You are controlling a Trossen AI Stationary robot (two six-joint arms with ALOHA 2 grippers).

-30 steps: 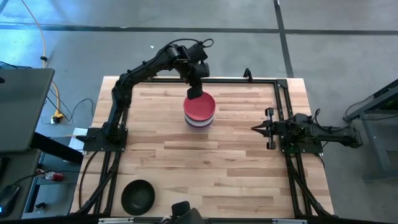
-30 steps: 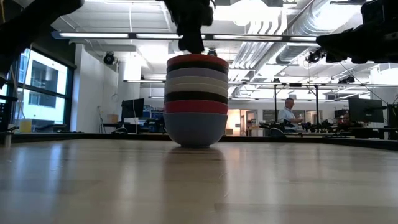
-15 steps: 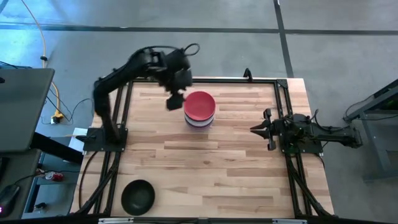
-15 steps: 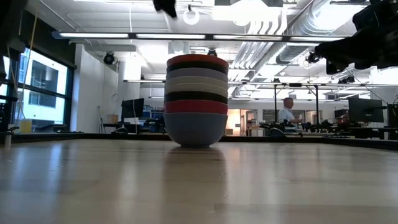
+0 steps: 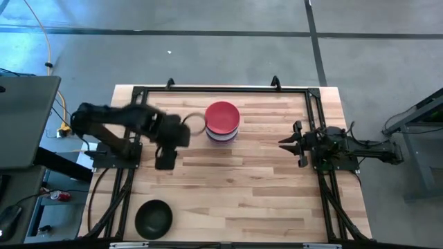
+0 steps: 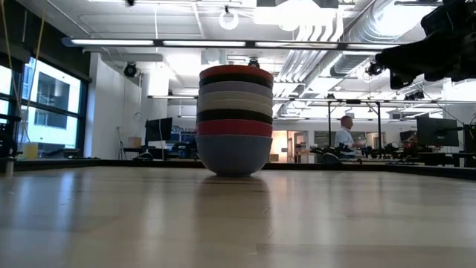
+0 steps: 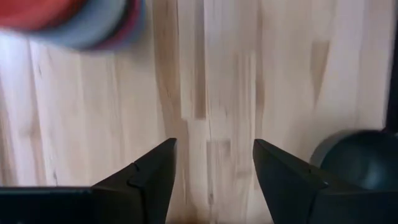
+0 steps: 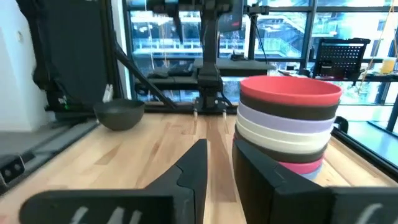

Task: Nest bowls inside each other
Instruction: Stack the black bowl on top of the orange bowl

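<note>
A nested stack of several bowls, red on top, stands on its lowest bowl in the far middle of the table; the low view shows its coloured rims. One black bowl sits alone, upright, near the near left corner. My left gripper hovers open over the left part of the table, between stack and black bowl; its wrist view shows bare wood between its fingers, the stack and the black bowl. My right gripper waits at the right, narrowly open, pointing at the stack.
A black metal frame runs along the table's far, left and right sides. Bare wood lies between the stack and the near edge. Beyond the table the low view shows a room with desks and a person far off.
My left gripper has left the top of the stack, risen, and swung toward the table's left and near edges; it now hovers over the left part of the table. The stack has stayed where it was.
</note>
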